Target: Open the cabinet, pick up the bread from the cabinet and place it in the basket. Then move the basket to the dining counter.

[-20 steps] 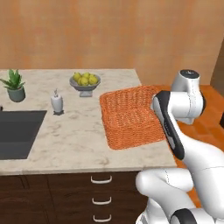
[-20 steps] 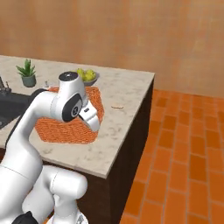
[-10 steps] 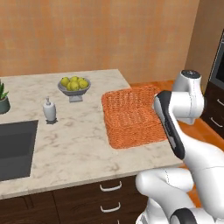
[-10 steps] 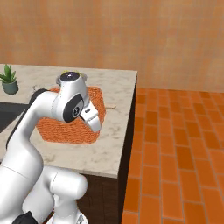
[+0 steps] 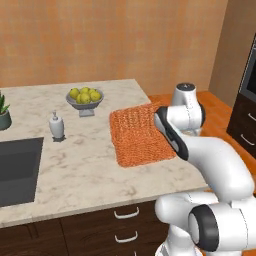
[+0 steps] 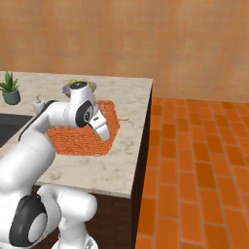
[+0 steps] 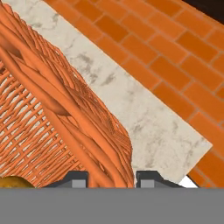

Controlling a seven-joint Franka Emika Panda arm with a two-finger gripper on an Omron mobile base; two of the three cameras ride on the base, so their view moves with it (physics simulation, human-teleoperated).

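Observation:
The orange woven basket (image 5: pixel 137 135) (image 6: pixel 73 138) is held over the pale marbled dining counter (image 5: pixel 80 170) (image 6: pixel 131 102), near its end by the brick floor. My gripper (image 7: pixel 112 178) (image 6: pixel 108 138) is shut on the basket's (image 7: pixel 65 113) rim, one fingertip on each side of the woven wall. A sliver of the golden bread (image 7: pixel 12 181) shows inside the basket at the hand view's lower left. In the left base view the arm covers the basket's right edge and hides the fingers.
On the counter stand a bowl of yellow-green fruit (image 5: pixel 85 97) (image 6: pixel 73 83), a soap dispenser (image 5: pixel 57 125) (image 6: pixel 38 102) and a potted plant (image 5: pixel 2 112) (image 6: pixel 9 87); a dark sink (image 5: pixel 17 170) lies at the left. Brick floor (image 6: pixel 194 160) spreads beyond the counter's end.
Both base views shifted in the first half second, so the camera moved; since then the camera holds still. The arm has shifted the basket a little over the counter, still gripping its rim.

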